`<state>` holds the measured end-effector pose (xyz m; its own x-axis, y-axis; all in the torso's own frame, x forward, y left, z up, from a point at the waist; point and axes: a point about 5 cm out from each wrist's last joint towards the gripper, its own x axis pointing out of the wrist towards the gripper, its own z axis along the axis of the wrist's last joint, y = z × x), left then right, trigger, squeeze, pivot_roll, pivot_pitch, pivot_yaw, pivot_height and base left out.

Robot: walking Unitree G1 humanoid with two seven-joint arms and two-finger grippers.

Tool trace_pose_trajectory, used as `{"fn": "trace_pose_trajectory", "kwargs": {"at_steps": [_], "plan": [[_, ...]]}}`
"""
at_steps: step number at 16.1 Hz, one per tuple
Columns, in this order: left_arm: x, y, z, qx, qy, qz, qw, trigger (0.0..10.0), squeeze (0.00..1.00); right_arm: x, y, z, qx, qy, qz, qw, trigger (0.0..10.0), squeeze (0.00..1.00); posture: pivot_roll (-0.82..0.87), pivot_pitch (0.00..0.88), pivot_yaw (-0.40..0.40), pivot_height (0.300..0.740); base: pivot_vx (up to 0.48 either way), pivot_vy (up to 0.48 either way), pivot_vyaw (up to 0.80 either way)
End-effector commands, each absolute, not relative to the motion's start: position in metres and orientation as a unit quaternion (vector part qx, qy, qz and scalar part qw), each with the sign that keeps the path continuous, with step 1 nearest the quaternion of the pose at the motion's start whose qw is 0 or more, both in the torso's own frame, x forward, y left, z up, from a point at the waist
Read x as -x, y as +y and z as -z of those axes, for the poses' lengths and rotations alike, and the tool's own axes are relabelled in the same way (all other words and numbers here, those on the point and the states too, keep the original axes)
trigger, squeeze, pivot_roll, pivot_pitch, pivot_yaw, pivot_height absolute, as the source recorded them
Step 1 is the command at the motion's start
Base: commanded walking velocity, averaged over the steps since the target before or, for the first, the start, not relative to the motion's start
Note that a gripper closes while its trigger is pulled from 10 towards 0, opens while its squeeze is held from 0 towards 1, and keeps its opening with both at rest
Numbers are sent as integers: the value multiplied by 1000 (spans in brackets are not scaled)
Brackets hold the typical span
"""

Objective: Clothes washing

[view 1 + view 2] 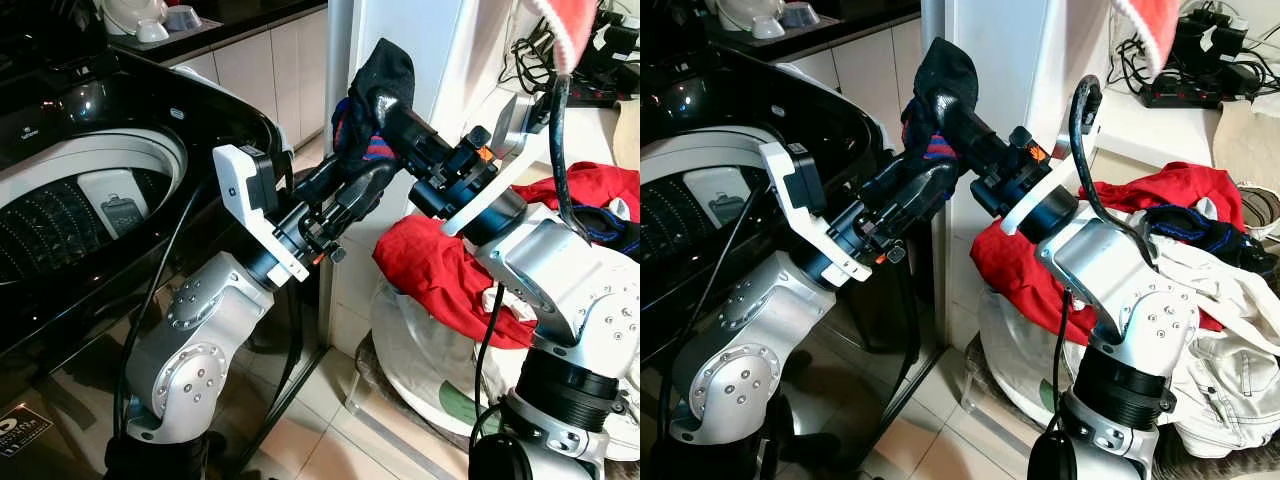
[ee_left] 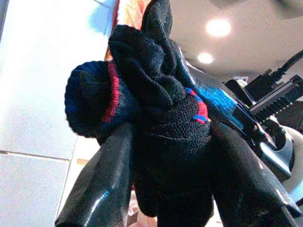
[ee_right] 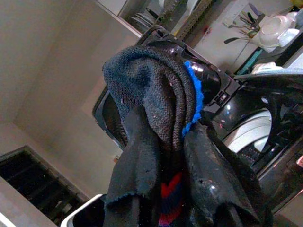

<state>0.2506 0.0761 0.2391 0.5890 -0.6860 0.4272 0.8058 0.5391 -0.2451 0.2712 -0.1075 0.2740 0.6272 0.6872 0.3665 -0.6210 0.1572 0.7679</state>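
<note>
Reaching up and inward from both sides, your two silver arms meet in front of you at chest height, elbows bent low and forearms angled toward each other. Your left gripper (image 1: 365, 185) points up to the right and your right gripper (image 1: 950, 110) points up to the left, so their black fingers cross at a dark sock (image 1: 378, 85) with red and blue stripes. In the left wrist view you see the sock (image 2: 161, 118) bunched between both left fingers (image 2: 102, 184), which are clamped on it. In the right wrist view the same sock (image 3: 156, 99) is draped over and wedged between the right fingers (image 3: 137, 165), also pressed together on it. So the sock hangs in the air, held by both grippers, beside the white pillar (image 1: 405, 30). To your left, just beside the left arm, the washing machine (image 1: 215, 110) stands with its black lid raised and its drum (image 1: 90, 190) open below the sock's level. To your right, near the right arm, a laundry pile (image 1: 1200, 300) of red and white clothes sits low against the wall. Beyond it, a counter (image 1: 1150, 125) carries a power strip and cables.
</note>
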Motion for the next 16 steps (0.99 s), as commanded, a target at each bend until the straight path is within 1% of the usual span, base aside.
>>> {"fn": "trace_pose_trajectory", "kwargs": {"at_steps": [1, 6, 7, 8, 13, 14, 15, 16], "plan": [[-253, 80, -237, 209, -143, 419, 872, 0, 0, -268, -104, -276, -480, 35, -442, 757, 0, 0, -63, 0, 16, 740, 0, 0, 0], [-254, 82, -237, 207, -148, 414, 874, 0, 0, -269, -104, -278, -478, 33, -439, 760, 0, 0, -60, 0, 13, 740, 0, 0, 0], [-254, 83, -237, 208, -150, 412, 875, 0, 0, -269, -104, -278, -473, 32, -437, 764, 2314, 0, -59, 0, 14, 740, 0, 0, 0], [-254, 85, -238, 209, -152, 411, 874, 0, 0, -269, -104, -278, -469, 33, -435, 768, 10000, 1000, -59, 0, 14, 740, 0, 0, 0], [-259, 92, -240, 210, -163, 387, 883, 0, 0, -270, -103, -279, -473, 30, -432, 767, 10000, 1000, -58, 0, 21, 740, 0, 0, 0], [-262, 95, -240, 208, -166, 371, 890, 0, 0, -270, -104, -279, -472, 29, -431, 768, 10000, 1000, -58, 0, 21, 740, 0, 0, 0], [-272, 105, -241, 192, -172, 320, 912, 0, 0, -271, -106, -279, -453, 26, -420, 786, 10000, 1000, -57, 0, 22, 740, 0, 0, 0], [-297, 136, -244, 160, -181, 196, 950, 0, 0, -276, -114, -275, -344, 26, -383, 857, 10000, 0, -56, 0, 20, 740, 0, 0, 0]]}}
